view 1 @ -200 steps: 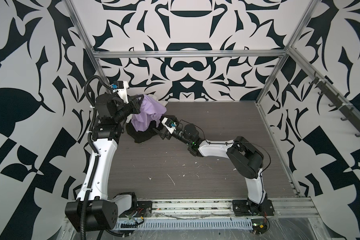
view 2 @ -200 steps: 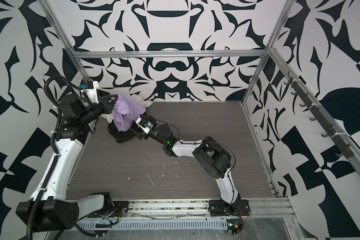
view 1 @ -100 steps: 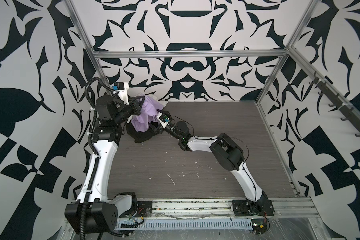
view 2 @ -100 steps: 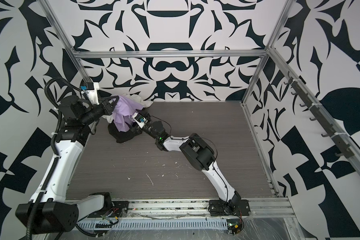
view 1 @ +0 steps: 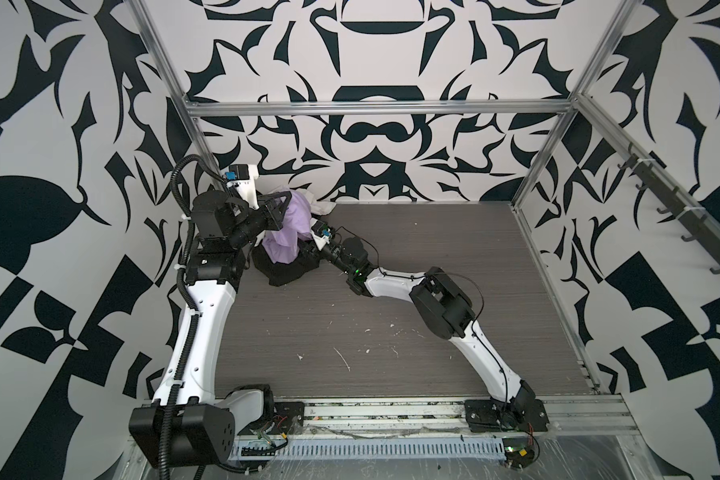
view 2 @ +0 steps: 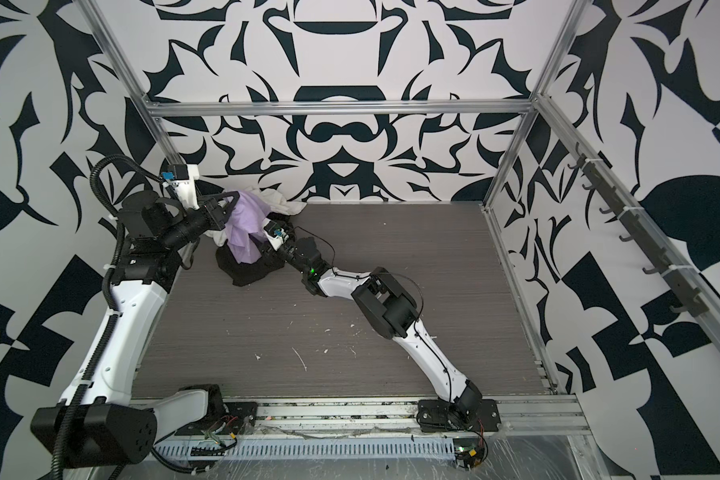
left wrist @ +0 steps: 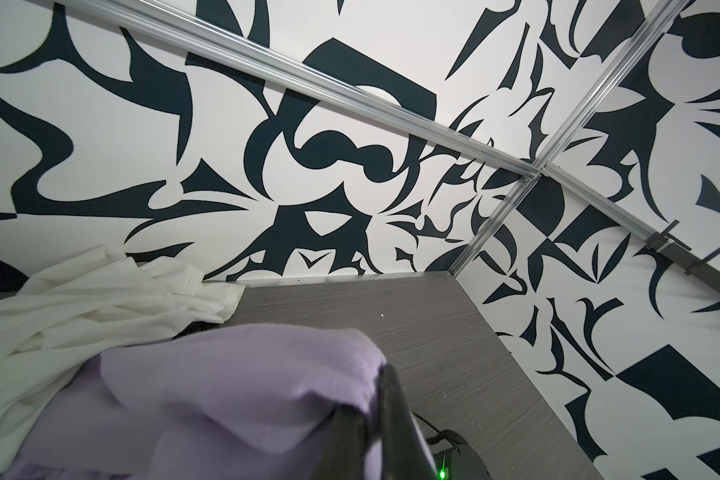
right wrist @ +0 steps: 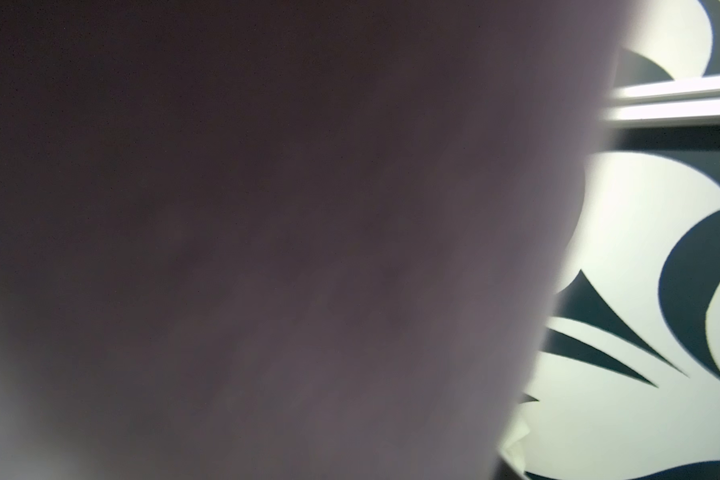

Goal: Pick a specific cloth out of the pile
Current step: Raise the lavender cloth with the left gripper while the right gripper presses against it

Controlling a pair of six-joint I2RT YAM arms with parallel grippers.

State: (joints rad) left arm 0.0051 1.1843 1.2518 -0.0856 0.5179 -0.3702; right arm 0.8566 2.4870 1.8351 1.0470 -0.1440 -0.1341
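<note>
Clamped shut with the left gripper (view 1: pixel 282 206) on the top of the purple cloth (view 1: pixel 288 239), holding it up over the pile (view 1: pixel 273 269) at the far left corner of the table (view 1: pixel 391 316) — lower folds trailing down to the black cloth (view 1: pixel 292 276). Pushed in with the right gripper (view 1: pixel 309 246) against the hanging fabric, closer than a second ago; buried there, so impossible to tell whether clenched or released. Looks like a second hold to pull the purple free of the white cloth (view 1: pixel 321 206) by the back edge.

Open table (view 1: pixel 454 232) right of pile (view 1: pixel 283 272)
</note>
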